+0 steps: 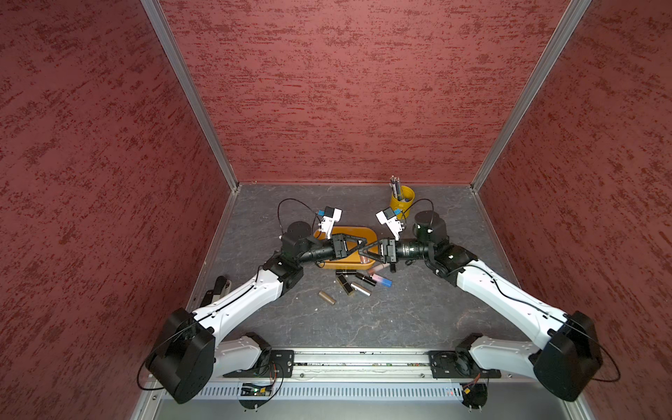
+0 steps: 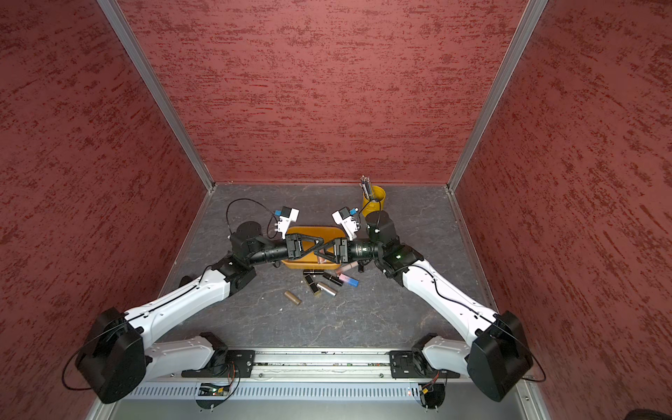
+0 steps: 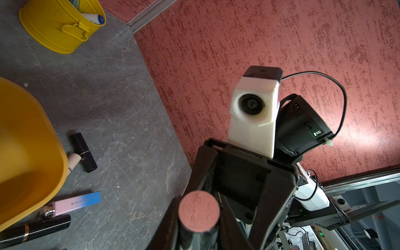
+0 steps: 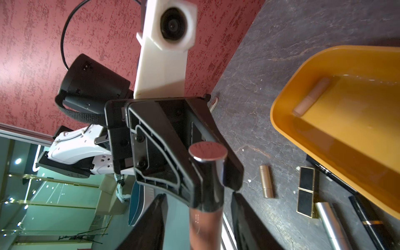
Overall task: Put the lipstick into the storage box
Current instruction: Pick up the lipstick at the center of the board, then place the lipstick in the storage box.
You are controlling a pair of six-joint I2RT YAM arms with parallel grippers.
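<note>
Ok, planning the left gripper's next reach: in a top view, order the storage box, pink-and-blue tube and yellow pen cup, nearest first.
1. storage box, right under the left gripper.
2. pink-and-blue tube, lying just robot-side of the box.
3. yellow pen cup, far back, on the right.

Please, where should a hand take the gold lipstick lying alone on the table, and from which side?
Grip the gold lipstick at its middle, across the round body, coming straight down from above. It lies flat on the table, apart from the other lipsticks, so both long sides look free.
</note>
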